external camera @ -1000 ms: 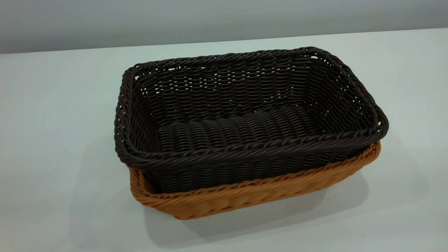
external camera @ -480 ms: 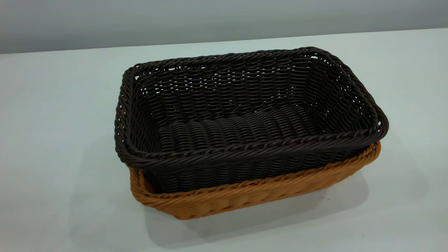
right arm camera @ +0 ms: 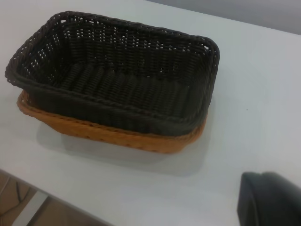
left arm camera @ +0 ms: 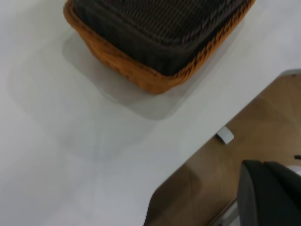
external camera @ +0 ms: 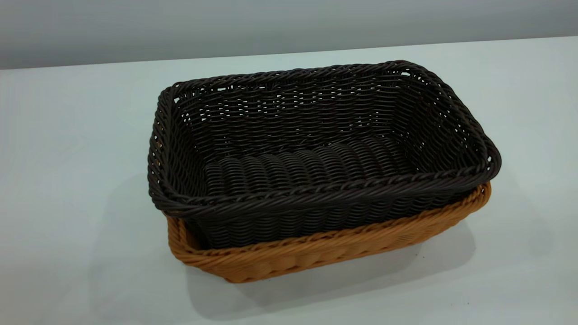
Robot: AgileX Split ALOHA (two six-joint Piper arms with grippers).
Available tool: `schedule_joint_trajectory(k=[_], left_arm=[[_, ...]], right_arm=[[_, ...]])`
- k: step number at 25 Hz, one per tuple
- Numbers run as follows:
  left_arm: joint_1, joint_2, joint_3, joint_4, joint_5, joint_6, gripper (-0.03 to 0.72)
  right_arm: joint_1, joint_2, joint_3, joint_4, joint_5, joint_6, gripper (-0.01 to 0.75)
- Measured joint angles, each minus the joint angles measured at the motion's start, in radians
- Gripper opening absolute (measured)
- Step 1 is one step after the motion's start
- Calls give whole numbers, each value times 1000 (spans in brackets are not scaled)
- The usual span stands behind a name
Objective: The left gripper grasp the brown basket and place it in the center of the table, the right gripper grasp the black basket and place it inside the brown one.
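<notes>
The black basket (external camera: 316,149) sits nested inside the brown basket (external camera: 316,255) in the middle of the white table (external camera: 67,180). The black rim stands above the brown rim. Both are empty. Neither arm shows in the exterior view. In the left wrist view the brown basket (left arm camera: 122,66) and the black basket (left arm camera: 164,23) are cut off at the top edge. Only a dark part of my left gripper (left arm camera: 270,193) shows, out past the table's edge. In the right wrist view the black basket (right arm camera: 122,75) rests in the brown basket (right arm camera: 117,136). A dark part of my right gripper (right arm camera: 270,200) shows above the table, apart from the baskets.
The table's edge runs across the left wrist view, with brown floor (left arm camera: 263,122) and a small white object (left arm camera: 225,135) beyond it. A grey wall (external camera: 289,22) stands behind the table.
</notes>
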Motion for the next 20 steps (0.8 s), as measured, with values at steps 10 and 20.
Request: schedule_joint_trajectory(k=[10, 20], left_arm=[[0, 0, 3, -2, -13, 17, 20], [0, 0, 2, -2, -9, 17, 20]], right_arm=[[0, 0, 0, 0, 0, 0, 0], [-7, 0, 0, 0, 0, 0, 0]])
